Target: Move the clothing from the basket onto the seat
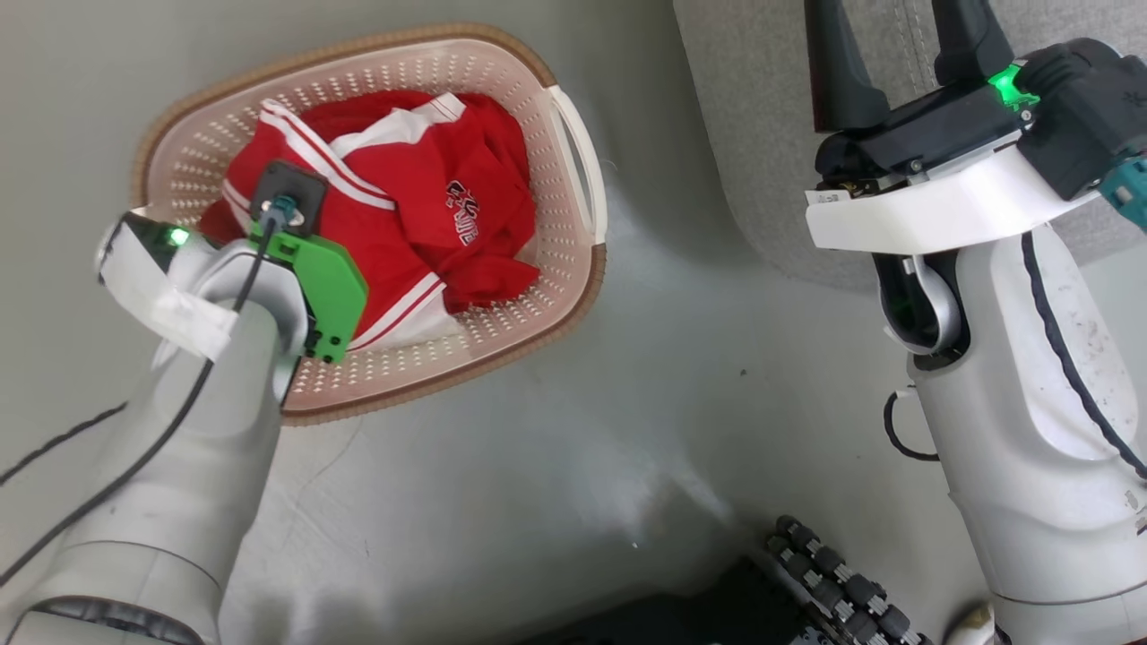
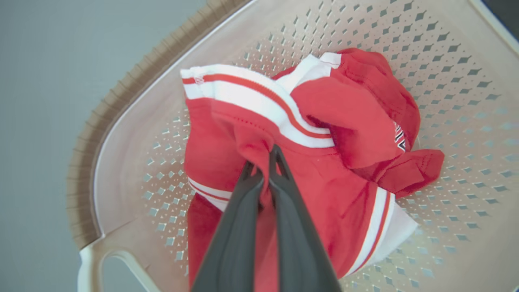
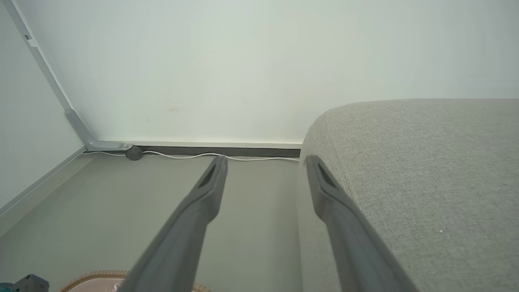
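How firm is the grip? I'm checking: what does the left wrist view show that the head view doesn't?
Left wrist view: the left tool shut on a fold of the clothing. Head view: the right tool, open, beside the seat; the left arm hides that pinch. Both: the red clothing lying in the basket.

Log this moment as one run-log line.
left gripper: shut on clothing in basket | right gripper: open, empty, beside seat | stage: grasp made, lift pending
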